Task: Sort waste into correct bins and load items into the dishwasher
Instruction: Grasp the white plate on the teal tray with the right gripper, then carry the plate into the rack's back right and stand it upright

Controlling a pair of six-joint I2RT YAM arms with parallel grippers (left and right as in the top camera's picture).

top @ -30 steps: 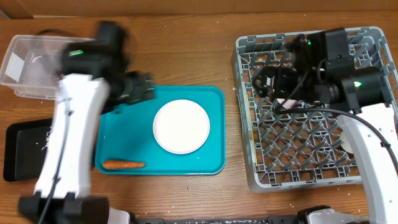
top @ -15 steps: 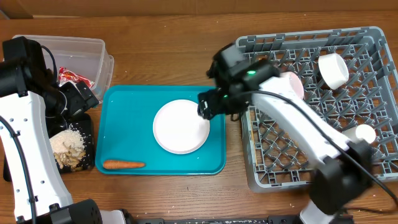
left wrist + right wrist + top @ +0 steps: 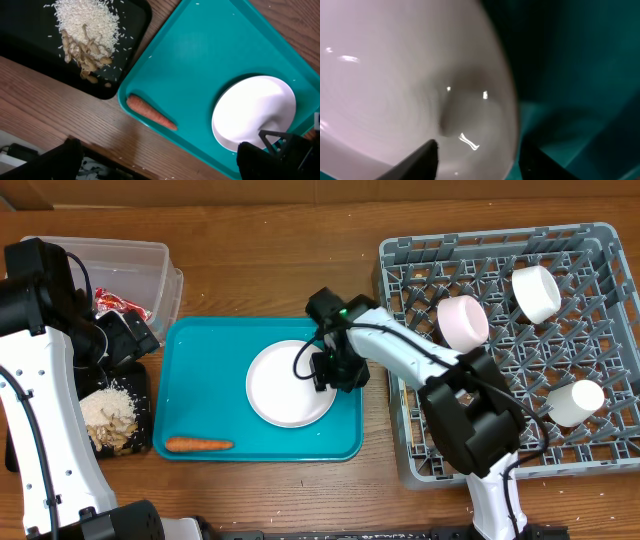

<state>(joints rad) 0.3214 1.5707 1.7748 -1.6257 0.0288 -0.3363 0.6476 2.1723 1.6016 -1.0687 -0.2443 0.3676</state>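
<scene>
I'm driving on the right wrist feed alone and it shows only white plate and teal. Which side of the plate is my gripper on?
Observer: The right gripper is at the white plate's right edge, the side facing the grey rack.
Operator: Is anything else on the teal tray?
Observer: An orange carrot lies near the teal tray's lower left corner in the overhead view, apart from the plate.
Operator: Is the rack loaded?
Observer: It holds a pinkish bowl, a white bowl and a small cup.
</scene>
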